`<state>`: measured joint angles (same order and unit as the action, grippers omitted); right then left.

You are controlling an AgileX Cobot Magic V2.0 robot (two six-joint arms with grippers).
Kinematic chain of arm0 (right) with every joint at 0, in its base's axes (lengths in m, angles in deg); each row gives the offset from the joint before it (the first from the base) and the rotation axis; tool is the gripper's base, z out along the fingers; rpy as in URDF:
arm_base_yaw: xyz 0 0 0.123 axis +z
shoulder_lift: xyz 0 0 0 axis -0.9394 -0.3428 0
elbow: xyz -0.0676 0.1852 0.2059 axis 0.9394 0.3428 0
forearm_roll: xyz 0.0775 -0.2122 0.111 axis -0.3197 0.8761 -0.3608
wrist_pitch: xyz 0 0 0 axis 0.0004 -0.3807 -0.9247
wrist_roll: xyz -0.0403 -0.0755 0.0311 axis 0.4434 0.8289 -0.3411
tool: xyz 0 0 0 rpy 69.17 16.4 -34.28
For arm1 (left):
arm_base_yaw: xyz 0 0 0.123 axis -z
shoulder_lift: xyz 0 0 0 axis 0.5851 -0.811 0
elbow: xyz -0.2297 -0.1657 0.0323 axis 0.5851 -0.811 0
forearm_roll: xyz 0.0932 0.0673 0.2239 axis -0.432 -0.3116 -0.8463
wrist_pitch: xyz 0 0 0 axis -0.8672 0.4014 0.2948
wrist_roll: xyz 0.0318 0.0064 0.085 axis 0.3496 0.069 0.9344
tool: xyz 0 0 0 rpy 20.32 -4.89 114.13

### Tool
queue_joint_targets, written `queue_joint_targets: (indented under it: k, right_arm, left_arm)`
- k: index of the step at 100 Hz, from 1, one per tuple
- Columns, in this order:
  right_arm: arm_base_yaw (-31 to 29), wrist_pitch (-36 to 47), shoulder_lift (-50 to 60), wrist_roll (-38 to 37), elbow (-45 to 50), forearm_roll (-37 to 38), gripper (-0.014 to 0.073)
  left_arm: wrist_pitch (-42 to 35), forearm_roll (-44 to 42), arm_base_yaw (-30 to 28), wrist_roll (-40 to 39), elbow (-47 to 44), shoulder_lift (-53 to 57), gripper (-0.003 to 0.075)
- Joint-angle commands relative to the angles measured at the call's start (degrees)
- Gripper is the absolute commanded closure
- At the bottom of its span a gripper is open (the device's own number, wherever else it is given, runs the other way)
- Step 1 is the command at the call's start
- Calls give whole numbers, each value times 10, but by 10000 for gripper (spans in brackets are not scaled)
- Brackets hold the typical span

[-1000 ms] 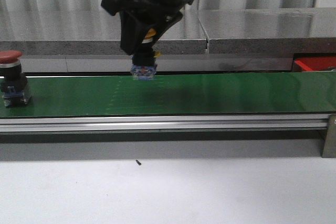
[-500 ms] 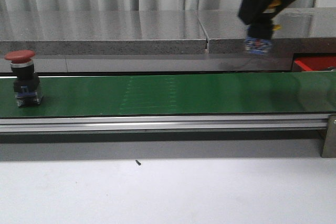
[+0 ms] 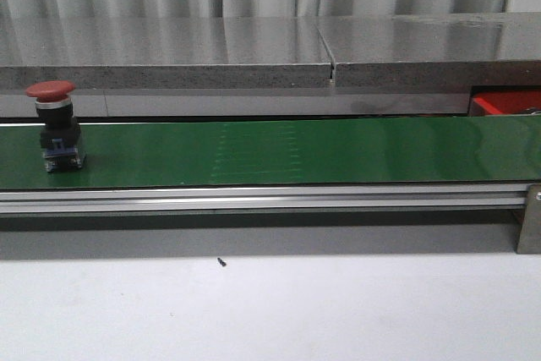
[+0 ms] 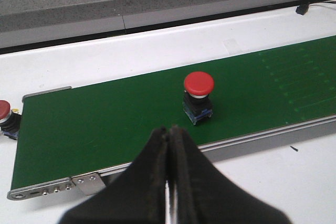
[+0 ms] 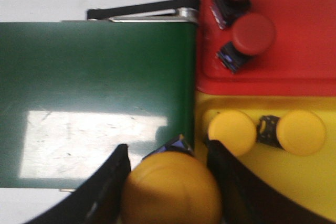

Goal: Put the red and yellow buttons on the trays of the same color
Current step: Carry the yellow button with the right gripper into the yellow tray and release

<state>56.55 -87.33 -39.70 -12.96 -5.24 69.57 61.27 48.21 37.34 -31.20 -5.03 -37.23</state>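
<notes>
Two yellow buttons are already lying in the yellow tray, lower right; your right gripper is clamping a third yellow button beside it, so keep carrying rightward before releasing

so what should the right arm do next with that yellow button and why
Probably carry it a little further, over the yellow tray, before letting go. The right tool grips the yellow button, which hangs over the edge of the green belt, not fully above the tray that already holds two yellow buttons.
</notes>
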Motion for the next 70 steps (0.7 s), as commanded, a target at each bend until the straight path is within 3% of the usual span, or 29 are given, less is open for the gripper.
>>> queue_joint_targets:
  k: [1,40,70]
  right_arm:
    - [-27,19,22,-4,-1,-5,552]
    - [-118,99,21,-10,117,-7,552]
    - [-122,137,-9,-14,139,-44,552]
  left_arm:
    - [-42,14,5,1,15,0,739]
    - [-42,14,5,1,15,0,739]
    - [-42,14,5,1,15,0,739]
